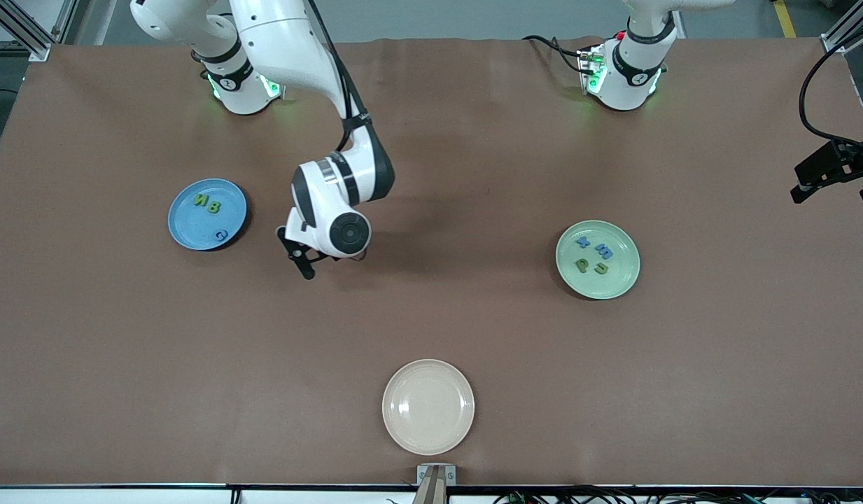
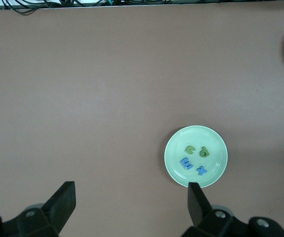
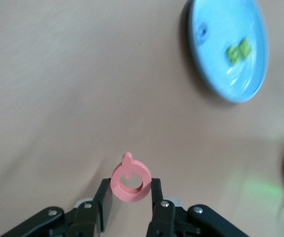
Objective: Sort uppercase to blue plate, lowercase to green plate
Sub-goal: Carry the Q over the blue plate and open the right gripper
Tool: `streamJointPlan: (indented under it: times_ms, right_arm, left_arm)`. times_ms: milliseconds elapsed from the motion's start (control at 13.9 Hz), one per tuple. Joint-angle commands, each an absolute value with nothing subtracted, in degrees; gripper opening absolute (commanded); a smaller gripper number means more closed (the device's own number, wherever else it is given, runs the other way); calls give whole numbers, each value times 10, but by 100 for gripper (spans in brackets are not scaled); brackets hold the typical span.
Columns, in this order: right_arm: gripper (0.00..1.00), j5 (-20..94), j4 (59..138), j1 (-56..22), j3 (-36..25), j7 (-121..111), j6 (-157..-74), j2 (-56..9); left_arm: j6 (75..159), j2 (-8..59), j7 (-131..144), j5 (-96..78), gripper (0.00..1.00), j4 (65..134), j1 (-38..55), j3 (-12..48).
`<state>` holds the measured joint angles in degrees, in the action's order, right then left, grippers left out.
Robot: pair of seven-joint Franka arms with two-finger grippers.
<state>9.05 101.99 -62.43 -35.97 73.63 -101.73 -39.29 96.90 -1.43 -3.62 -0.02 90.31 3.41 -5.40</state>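
A: Status of the right hand (image 3: 130, 197)?

B: Pinching the pink-red round foam Q letter (image 3: 129, 181) between its two fingers, edge on either side of the ring; it hangs over bare brown desk (image 1: 473, 329), beside the round sky-blue plate (image 1: 183, 231) and toward the middle of the desk from it.

A: Contents of that plate?

B: Green foam N (image 1: 199, 201), green foam B (image 1: 213, 207) and blue foam G (image 1: 221, 236); three capitals in, the Q not yet.

A: And the round pale mint-green plate (image 1: 623, 280)?

B: Four small letters lie in it: blue cross-shaped piece (image 1: 583, 242), blue foam m (image 1: 603, 250), green foam p (image 1: 582, 264), green foam u (image 1: 602, 268); the lowercase side looks complete.

A: Left hand (image 2: 131, 202)?

B: Spread wide, holding nothing; it waits high up, looking down on the green plate; the round cream-white plate (image 1: 428, 406), nearest the front camera, holds nothing.

A: Handling notes for the Q?

B: Judged light, soft and slightly springy; not fragile; a firm squeeze may dent the ring or make it twist; the present hold across the outer rim seems sound; the tail is too thin to take hold of; release low over the plate, since so light a piece could bounce or cling to a finger.
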Motion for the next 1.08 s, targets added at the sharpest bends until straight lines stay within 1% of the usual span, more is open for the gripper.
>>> streamJointPlan:
  times_ms: [0,144,216,359,431,503,575,647,719,791,863,1007]
  right_arm:
    - [0,41,1118,-627,-383,665,-1021,-304]
    - [0,-1,1166,-627,-402,631,-1020,-265]
    - [0,-28,1184,-622,-406,623,-1020,-258]
    - [0,-60,1215,-615,-441,583,-1025,-257]
    - [0,-63,1219,-610,-460,553,-1022,-258]
    - [1,-63,1220,-588,-470,523,-1021,-257]
    - [2,-63,1221,-565,-470,496,-1019,-255]
    - [6,-62,1221,-548,-470,478,-1019,-255]
    - [24,-60,1221,-532,-470,466,-1020,-255]
    - [64,-57,1221,-519,-470,464,-1020,-250]
    - [100,-57,1221,-512,-470,463,-1021,-237]
    - [100,-57,1221,-512,-470,463,-1020,-225]
  left_arm:
    - [972,-16,-47,6,100,903,34,-54]
    - [972,-16,-47,7,100,903,34,-54]
    - [972,-15,-47,6,100,903,34,-54]
    - [972,-15,-47,6,100,903,33,-54]
    - [972,-15,-47,7,100,903,33,-54]
    - [972,-15,-47,7,100,903,33,-54]
    - [972,-15,-47,7,100,902,33,-54]
    - [972,-15,-47,7,100,903,33,-54]
    - [972,-15,-47,7,100,902,33,-54]
    - [972,-15,-47,7,100,903,34,-54]
    - [972,-16,-47,7,100,902,34,-54]
    - [972,-15,-47,7,100,902,33,-54]
